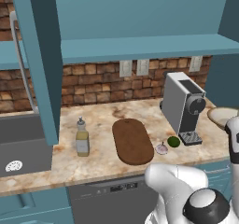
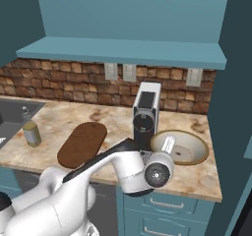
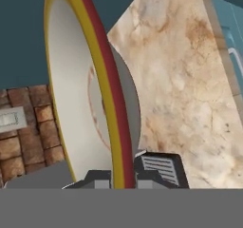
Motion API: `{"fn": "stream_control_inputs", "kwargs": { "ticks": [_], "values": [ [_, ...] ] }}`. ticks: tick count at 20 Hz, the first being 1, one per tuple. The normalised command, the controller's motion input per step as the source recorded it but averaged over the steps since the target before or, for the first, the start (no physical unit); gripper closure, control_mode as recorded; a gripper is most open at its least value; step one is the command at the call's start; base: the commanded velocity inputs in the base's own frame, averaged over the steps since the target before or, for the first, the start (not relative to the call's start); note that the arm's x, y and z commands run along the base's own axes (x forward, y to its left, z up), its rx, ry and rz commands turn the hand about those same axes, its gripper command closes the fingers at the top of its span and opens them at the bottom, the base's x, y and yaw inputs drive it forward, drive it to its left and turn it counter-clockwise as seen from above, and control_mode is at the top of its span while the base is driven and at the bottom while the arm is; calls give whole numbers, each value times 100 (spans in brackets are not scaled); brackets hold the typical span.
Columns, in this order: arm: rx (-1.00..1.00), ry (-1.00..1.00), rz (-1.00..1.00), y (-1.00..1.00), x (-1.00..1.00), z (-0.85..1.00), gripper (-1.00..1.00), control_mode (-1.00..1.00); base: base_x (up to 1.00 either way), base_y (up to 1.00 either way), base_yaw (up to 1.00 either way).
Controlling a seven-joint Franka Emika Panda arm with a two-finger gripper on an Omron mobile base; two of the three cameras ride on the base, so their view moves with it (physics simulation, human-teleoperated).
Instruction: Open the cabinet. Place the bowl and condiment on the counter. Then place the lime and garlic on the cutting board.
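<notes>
My gripper (image 3: 124,175) is shut on the rim of the bowl (image 3: 76,94), whose yellow and red edge runs up between the fingertips. The cream bowl (image 2: 179,146) sits low over the counter (image 2: 64,117) right of the coffee machine, with my hand (image 2: 166,145) at its near-left rim; I cannot tell whether it touches the stone. The condiment (image 1: 82,138) stands upright on the counter left of the cutting board (image 1: 132,140). The lime (image 1: 173,141) and garlic (image 1: 161,149) lie on the counter just right of the board. The cabinet (image 1: 140,45) is open, its door (image 1: 39,64) swung out at the left.
A grey coffee machine (image 1: 183,107) stands between the cutting board and the bowl (image 1: 220,115). The sink (image 2: 15,114) lies at the far left. A brick wall with outlets (image 1: 126,68) backs the counter. Teal drawers (image 2: 167,205) sit below the counter edge.
</notes>
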Motion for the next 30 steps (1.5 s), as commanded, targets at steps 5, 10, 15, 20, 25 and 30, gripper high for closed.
{"fn": "stream_control_inputs", "kwargs": {
  "ticks": [5,10,15,20,25,30],
  "values": [
    [5,0,7,-26,19,-45,100,-100,0,0,0],
    [3,0,6,-23,19,-44,100,-100,0,0,0],
    [1,0,5,-20,20,-40,100,-100,0,0,0],
    [0,0,4,-18,17,-27,100,-100,0,0,0],
    [0,0,4,-12,21,-28,100,-100,0,0,0],
    [0,0,5,-5,26,-31,100,-100,0,0,0]
  ]
}}
